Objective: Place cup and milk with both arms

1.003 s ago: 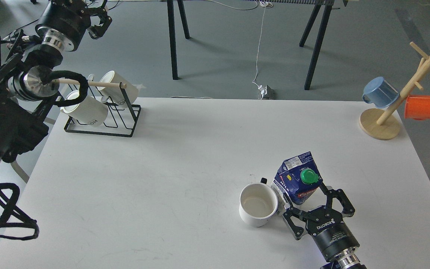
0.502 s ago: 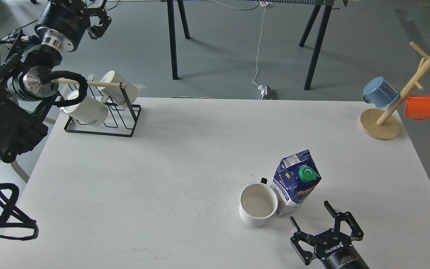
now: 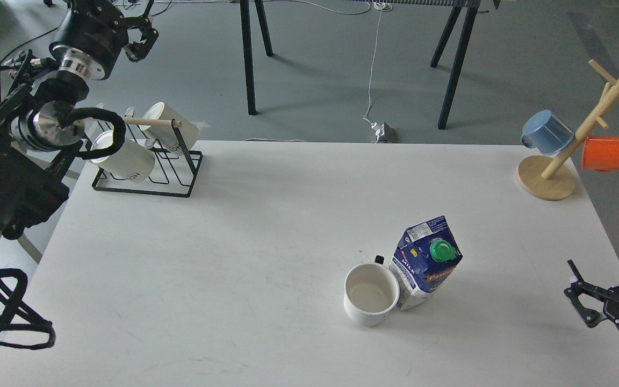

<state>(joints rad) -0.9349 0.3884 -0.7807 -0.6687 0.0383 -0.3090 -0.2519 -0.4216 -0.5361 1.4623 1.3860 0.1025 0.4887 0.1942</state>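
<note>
The white cup (image 3: 371, 293) stands upright and empty on the white table (image 3: 234, 258), right of centre near the front, with its small black handle at the back. The blue and white milk (image 3: 425, 260) carton with a green cap stands upright just to its right, touching it. My right gripper (image 3: 604, 252) is open and empty at the table's right front edge, well clear of the carton. My left gripper (image 3: 143, 29) is high at the far left, beyond the table, with its fingers spread and nothing in them.
A black wire rack (image 3: 145, 172) with white mugs (image 3: 121, 158) stands at the back left, under my left arm. A wooden mug tree (image 3: 548, 180) with a blue cup (image 3: 546, 131) and an orange cup (image 3: 605, 153) stands at the back right.
My right gripper has let go of the milk carton and drawn back and far to the right. The carton now stands free beside the cup. The left arm shifted slightly.
</note>
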